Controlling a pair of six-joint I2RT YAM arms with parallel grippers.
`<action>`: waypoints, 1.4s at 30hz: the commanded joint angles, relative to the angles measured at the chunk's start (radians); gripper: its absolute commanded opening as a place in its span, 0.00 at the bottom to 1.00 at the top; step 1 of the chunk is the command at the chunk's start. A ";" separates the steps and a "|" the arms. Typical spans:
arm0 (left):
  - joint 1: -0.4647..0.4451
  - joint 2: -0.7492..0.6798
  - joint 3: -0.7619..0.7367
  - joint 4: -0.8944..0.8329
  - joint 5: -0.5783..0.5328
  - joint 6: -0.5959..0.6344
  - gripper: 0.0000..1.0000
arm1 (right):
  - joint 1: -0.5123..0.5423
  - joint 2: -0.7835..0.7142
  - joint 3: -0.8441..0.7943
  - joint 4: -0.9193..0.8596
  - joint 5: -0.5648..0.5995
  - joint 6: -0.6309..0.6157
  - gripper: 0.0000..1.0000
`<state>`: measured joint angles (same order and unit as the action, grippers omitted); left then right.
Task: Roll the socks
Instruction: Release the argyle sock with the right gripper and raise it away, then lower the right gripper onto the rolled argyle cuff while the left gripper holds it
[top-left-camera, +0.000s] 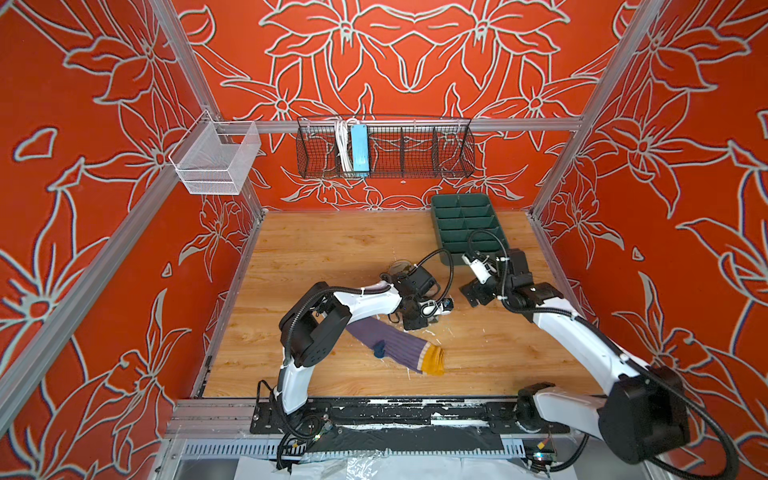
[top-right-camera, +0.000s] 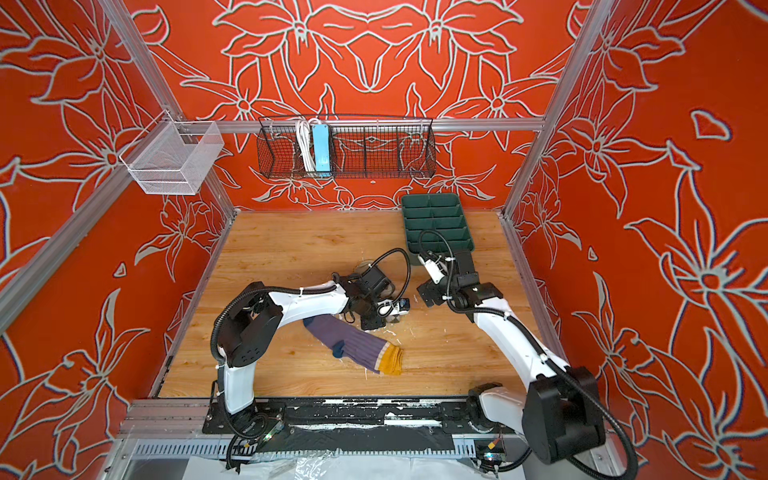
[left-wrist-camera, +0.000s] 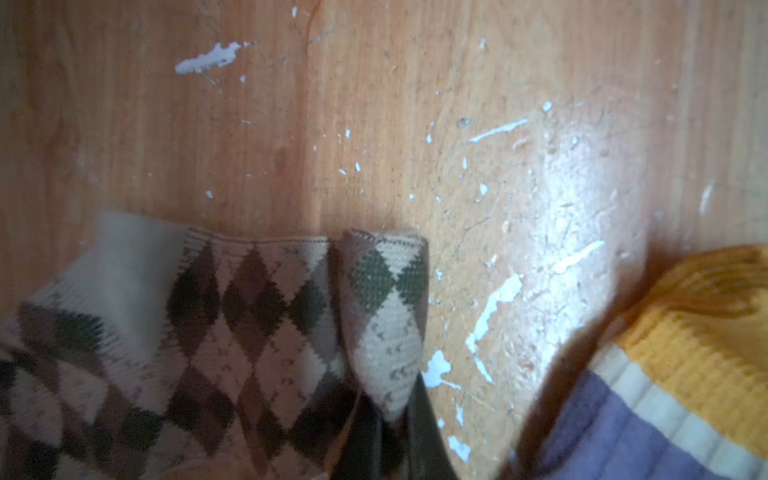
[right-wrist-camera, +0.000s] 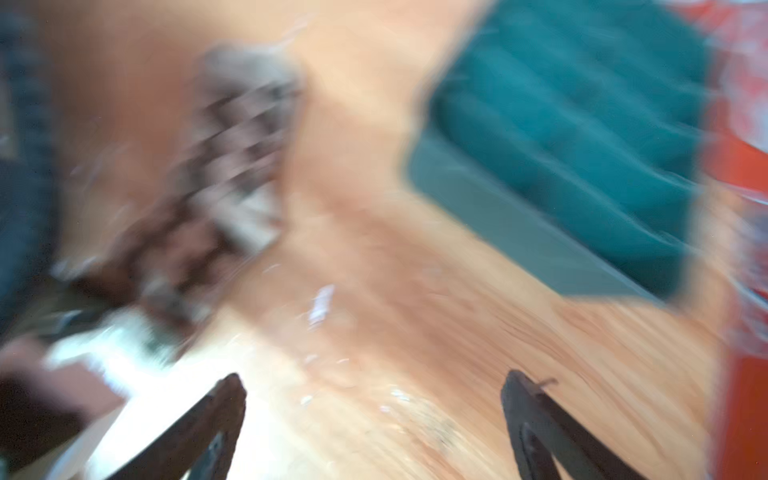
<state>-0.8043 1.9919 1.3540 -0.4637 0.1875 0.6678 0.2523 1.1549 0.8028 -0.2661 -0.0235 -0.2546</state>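
Item: argyle sock (left-wrist-camera: 249, 332), pinched in your left end effector (left-wrist-camera: 390, 419); purple sock (top-left-camera: 386, 340), lower centre; right end effector (right-wrist-camera: 374, 386), spread wide.

Knitted argyle sock (left-wrist-camera: 249, 332), ribbed purple sock (top-left-camera: 386, 340), scuffed glossy wood-grain tabletop (left-wrist-camera: 374, 124), white-flecked.

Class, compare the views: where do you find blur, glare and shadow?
Right wrist view: heavy motion blur smears the green tray and argyle sock; left wrist view: sharp argyle knit, white glare on the table, shadow beside the purple sock; both top views: crisp, evenly lit.
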 joint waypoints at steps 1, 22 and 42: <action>0.006 0.105 0.032 -0.202 0.090 -0.027 0.00 | -0.004 -0.058 -0.017 0.202 0.303 0.258 0.98; 0.149 0.377 0.461 -0.619 0.270 0.030 0.00 | 0.299 -0.450 -0.237 -0.039 -0.131 -0.948 0.73; 0.182 0.390 0.516 -0.647 0.285 0.009 0.01 | 0.454 0.024 -0.259 0.264 -0.050 -0.995 0.66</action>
<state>-0.6342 2.3482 1.9041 -1.0691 0.5568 0.6773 0.7013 1.1179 0.5243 -0.0753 -0.0971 -1.2057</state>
